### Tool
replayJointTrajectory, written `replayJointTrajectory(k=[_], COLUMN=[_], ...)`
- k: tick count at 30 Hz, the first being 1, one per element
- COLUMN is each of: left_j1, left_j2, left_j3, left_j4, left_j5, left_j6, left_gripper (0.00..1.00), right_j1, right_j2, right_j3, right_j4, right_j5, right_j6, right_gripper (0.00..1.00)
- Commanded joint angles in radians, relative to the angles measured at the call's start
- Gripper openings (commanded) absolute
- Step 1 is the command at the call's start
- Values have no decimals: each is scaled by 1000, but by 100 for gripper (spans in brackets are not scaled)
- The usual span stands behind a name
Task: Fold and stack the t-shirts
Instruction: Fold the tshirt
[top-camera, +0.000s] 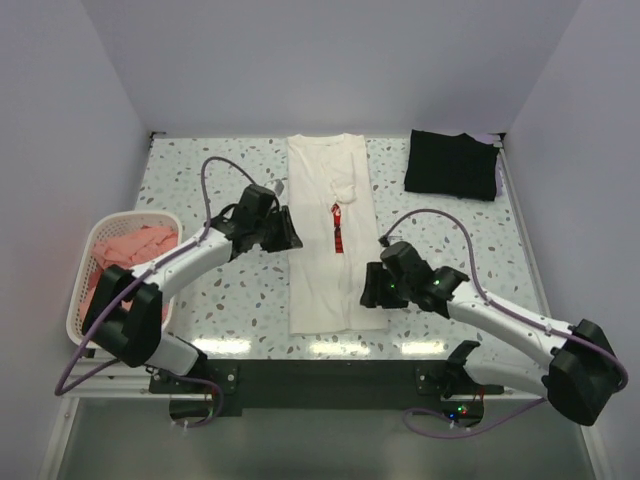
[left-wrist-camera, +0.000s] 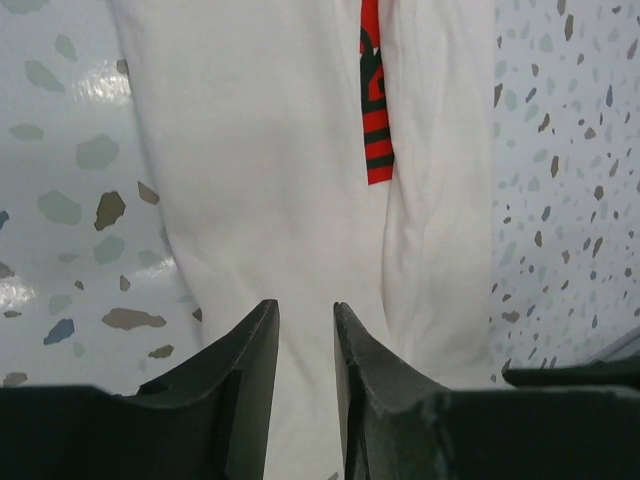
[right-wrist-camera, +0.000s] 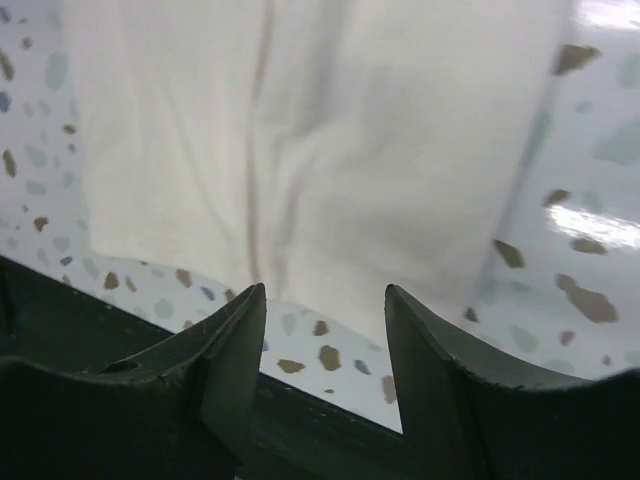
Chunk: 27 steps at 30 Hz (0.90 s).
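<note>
Speckled tabletop (top-camera: 240, 300) carries the white t-shirt (top-camera: 325, 270), folded into a long strip. The left gripper (left-wrist-camera: 305, 310) and right gripper (right-wrist-camera: 325, 295) flank it, fingers parted, empty. Likely next: pinch the near hem and fold it toward the far edge.

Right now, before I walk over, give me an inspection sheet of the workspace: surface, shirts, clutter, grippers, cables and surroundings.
Surface: speckled table, glare along near edge.
Job's things: white shirt folded into a long strip, centre; black shirt folded, far right corner; pink shirts heaped in basket, left edge.
Clutter: nothing seen.
Grippers: left gripper and right gripper open, empty, at the white shirt's sides.
Cables: purple cable loops over each arm.
Surroundings: plain walls.
</note>
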Motion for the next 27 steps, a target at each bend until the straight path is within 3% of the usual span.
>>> replayJointTrajectory(k=[1,11,27], left_j1=[6,-28,-92], left_j2=[-96,-245,-357], left_j3=[-97,-389,-585], left_j4=[-21,32,68], left_j5=[87,216,222], left_j6=[21,3,-81], left_gripper=[33,36,45], right_j1=[-131,-308,-323], right_j2=[-71,-122,-92], right_j3=[-89,-179,-285], right_j4=[-77,-105,-5], right_j5=[-99,-202,-265], right_j6=[-25,-33,24], right_gripper=[55,55,53])
